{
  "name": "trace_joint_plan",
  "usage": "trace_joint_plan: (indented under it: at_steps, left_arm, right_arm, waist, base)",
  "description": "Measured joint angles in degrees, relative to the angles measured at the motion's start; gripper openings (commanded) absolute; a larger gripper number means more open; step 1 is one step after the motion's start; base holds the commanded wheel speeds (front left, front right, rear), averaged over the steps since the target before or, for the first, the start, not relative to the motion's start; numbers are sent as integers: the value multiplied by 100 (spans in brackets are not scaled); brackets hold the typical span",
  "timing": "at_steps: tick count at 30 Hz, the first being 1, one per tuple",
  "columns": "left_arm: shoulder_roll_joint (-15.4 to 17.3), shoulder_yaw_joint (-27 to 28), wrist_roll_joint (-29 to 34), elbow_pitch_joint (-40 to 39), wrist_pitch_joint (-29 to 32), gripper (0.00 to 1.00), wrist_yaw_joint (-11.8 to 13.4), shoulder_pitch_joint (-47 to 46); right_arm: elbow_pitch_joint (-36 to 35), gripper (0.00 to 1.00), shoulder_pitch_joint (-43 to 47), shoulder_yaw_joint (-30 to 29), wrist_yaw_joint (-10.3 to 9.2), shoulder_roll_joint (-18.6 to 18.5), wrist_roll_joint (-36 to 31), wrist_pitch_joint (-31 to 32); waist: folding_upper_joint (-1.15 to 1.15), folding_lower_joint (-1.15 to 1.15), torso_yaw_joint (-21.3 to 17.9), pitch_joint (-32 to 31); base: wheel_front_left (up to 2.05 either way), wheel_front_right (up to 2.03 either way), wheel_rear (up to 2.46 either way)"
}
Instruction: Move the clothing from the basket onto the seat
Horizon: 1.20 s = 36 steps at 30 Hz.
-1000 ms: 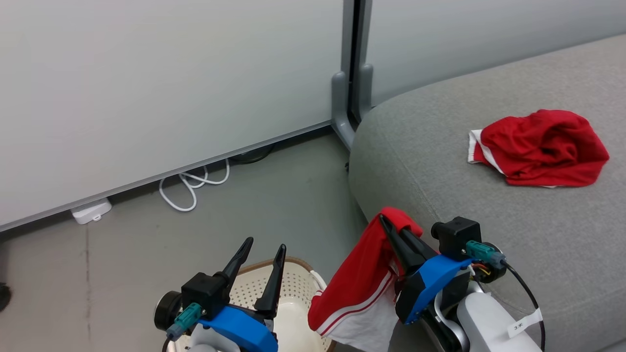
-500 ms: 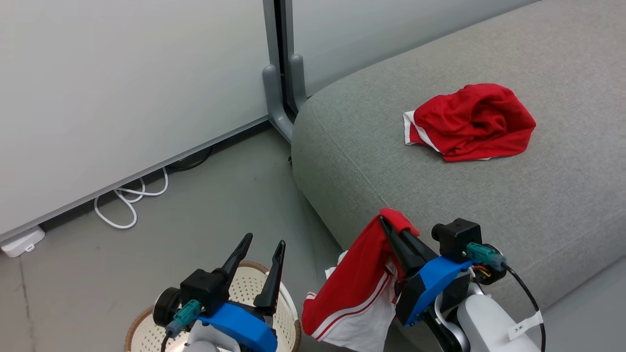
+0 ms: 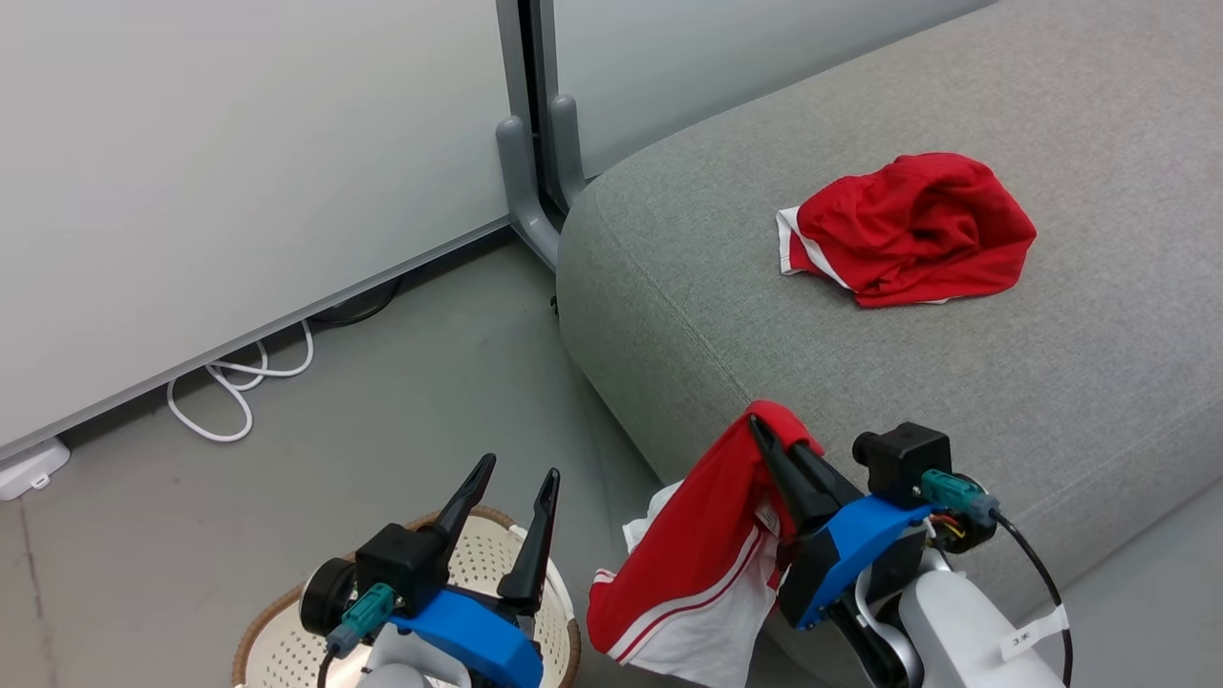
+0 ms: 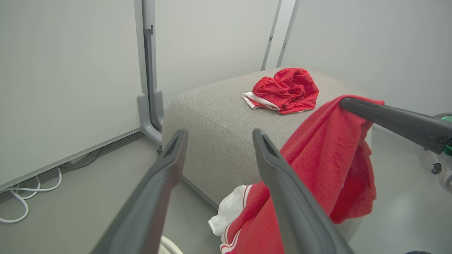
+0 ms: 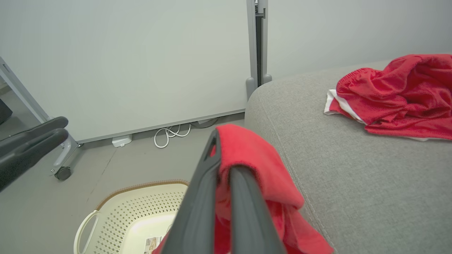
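Note:
My right gripper (image 3: 757,427) is shut on a red garment with white trim (image 3: 693,564), which hangs from its fingers (image 5: 208,197) beside the grey seat's near corner (image 3: 659,382). Another crumpled red garment (image 3: 912,229) lies on top of the seat; in the left wrist view that garment (image 4: 284,90) sits on the seat (image 4: 215,120) too. The cream basket (image 3: 277,645) stands on the floor at the lower left, its inside (image 5: 141,218) looking bare apart from a label. My left gripper (image 3: 516,473) is open above the basket, holding nothing.
Pale partition panels (image 3: 239,172) with a grey post foot (image 3: 525,172) stand behind. A white cable (image 3: 234,382) and a white box (image 3: 29,468) lie on the floor along the panel. A castor (image 5: 63,173) shows at the left in the right wrist view.
The head camera has swung right and down, so the seat fills more of the picture. The right gripper keeps the garment gripped; both grippers hold their places in that view.

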Motion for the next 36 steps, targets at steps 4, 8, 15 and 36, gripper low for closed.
trace_joint_plan:
  at_steps: [4, 8, 15, 36]
  left_arm:
    - [33, 5, 31, -12, 0, 100, 0, -35]
    - [80, 79, 121, -120, 0, 100, 0, -82]
    - [237, 93, 257, -369, -4, 100, 0, -306]
    - [1066, -91, 613, -1472, -5, 100, 0, -1246]
  right_arm:
    - [-11, 0, -212, -88, 0, 0, 31, -1]
    - [-1, 0, -732, -197, 0, -13, -8, 188]
    - [-103, 0, -2225, -862, 0, -346, 45, 600]
    - [189, 0, -4615, -3357, 0, -2190, 471, 914]
  waist:
    - [0, 0, 30, 84]
    - [0, 0, 21, 233]
    - [0, 0, 21, 687]
    - [-1, 1, 522, 2801]
  base:
    - [0, 0, 0]
    - [0, 0, 0]
    - [0, 0, 0]
    - [0, 0, 0]
